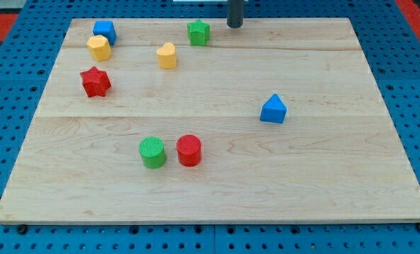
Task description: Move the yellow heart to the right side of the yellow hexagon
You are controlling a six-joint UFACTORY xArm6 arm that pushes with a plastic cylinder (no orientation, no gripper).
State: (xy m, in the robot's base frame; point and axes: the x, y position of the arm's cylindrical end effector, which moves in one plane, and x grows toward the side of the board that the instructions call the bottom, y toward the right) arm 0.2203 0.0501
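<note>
Desk (pixel 322 176), 1 view: our tip (pixel 234 26) at top edge, right of the yellow heart (pixel 166 56) and yellow hexagon (pixel 98 48); no pincer fitted, apparently.

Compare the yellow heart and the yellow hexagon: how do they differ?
Shape: the yellow heart has a notched, lobed top; the yellow hexagon is flat-sided. Place: the heart stands apart, to the view's right of the hexagon; the hexagon sits right against the blue block. My tip is nearer the heart. Both are yellow, similar in size.
</note>
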